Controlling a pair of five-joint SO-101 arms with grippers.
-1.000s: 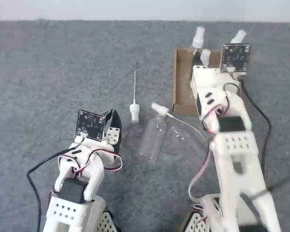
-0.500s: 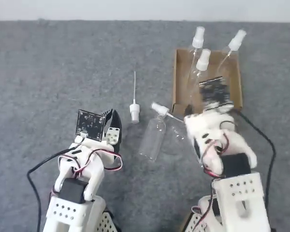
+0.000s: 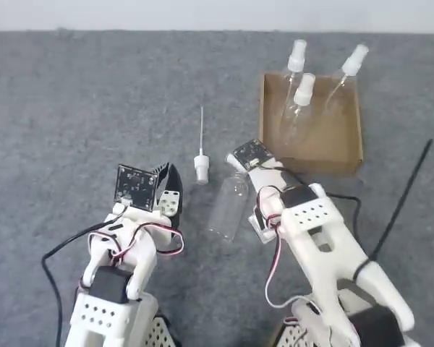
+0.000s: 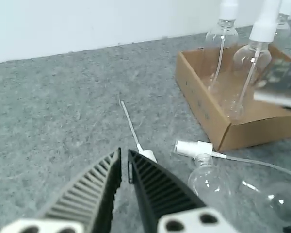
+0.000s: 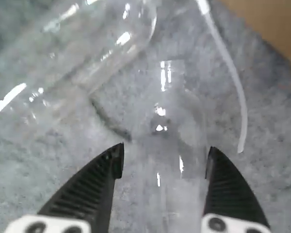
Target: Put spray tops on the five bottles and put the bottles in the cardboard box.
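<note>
Straddling bottle (image 5: 177, 145) | right gripper (image 5: 165, 151) apart | likely light, slick, crushable: hold mid-body | cardboard box (image 3: 261, 123) at 1 o'clock

Grey table (image 3: 72, 94) under me, covered all over in rough, carpet-like fabric with a fine speckled texture. Plain white wall (image 3: 130, 14) runs along the table's far edge and meets it in a straight line. My left wrist view has the same grey cover and the white wall behind the table.

Bright, even light, soft shadows
</note>
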